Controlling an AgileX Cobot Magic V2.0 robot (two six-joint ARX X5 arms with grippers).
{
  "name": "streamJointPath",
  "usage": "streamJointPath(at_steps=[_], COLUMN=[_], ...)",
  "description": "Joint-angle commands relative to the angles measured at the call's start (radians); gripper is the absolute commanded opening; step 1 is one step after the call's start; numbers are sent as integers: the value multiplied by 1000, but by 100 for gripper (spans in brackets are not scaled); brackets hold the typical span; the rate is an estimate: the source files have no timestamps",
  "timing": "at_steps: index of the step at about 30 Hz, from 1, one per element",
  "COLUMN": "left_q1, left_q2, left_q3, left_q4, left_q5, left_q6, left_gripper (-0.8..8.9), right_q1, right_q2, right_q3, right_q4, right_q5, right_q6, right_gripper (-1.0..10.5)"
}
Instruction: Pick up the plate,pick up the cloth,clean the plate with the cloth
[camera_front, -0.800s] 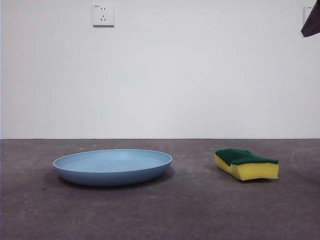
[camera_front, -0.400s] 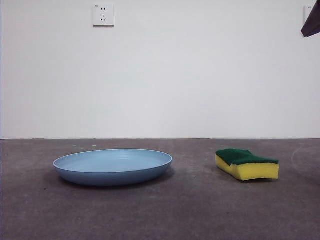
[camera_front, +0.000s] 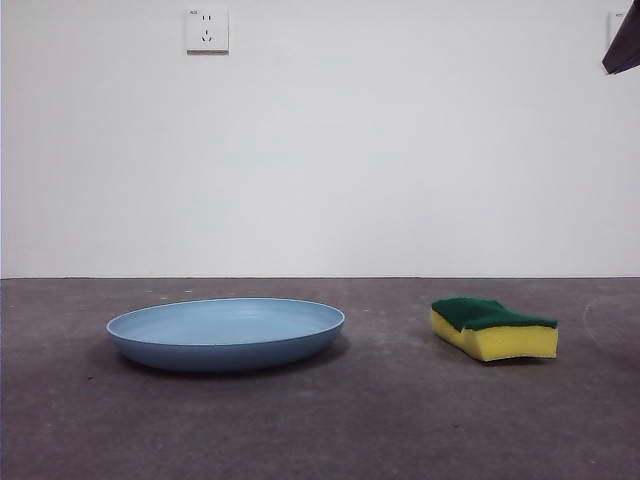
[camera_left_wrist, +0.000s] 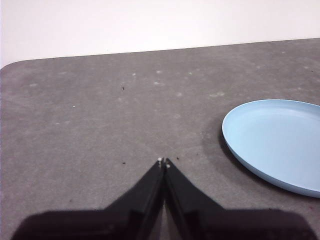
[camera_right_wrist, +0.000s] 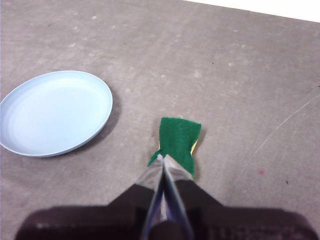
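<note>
Nothing done yet, by the look of it: all three steps left.

The light-blue plate (camera_front: 226, 333) lies flat on the grey table (camera_front: 380, 420), untouched, no gripper near its rim. The sponge (camera_front: 493, 328), yellow w/ green scouring layer up, also rests flat on the table, well apart from the plate and on the side toward the table's right edge in the front view. Both sit roughly mid-depth, neither near the table's front edge or its back edge by the wall.

Left gripper (camera_left_wrist: 163, 162): jaws pressed together, tips meeting, holding nothing. It hangs above bare table w/ the plate off to one side, not over it. In the left wrist view a rounded table corner shows far beyond it.

Right gripper (camera_right_wrist: 162, 159): jaws likewise closed tip to tip, empty. It hangs above the table w/ the sponge just past its tips in the right wrist view; no contact as far as I can tell. Plate is farther off in that view.

In the front view only a dark arm tip (camera_front: 622, 45) shows at the top right corner; can't tell which arm.

Judgement: start of task. Left arm prob. takes the plate, right arm the sponge; both would need to open up first. Lift plate, lift sponge, wipe: all pending.
</note>
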Motion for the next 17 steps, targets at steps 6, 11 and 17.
streamJointPath(at_steps=[6,11,17], left_q1=[4,3,3], left_q2=[-1,-1,-1], left_q3=[-14,-14,-14], left_q4=[3,3,3], left_q5=[-2,-2,-2], left_q6=[-6,-6,-6], left_gripper=[-3,-3,-3], right_q1=[-1,-143,-415], right_q2=[-12,-108,-298], right_q3=[-3,-17,-173], right_q4=[-13,6,179], right_q5=[2,9,-174], right_q6=[-20,-89,-97], right_gripper=[1,1,1])
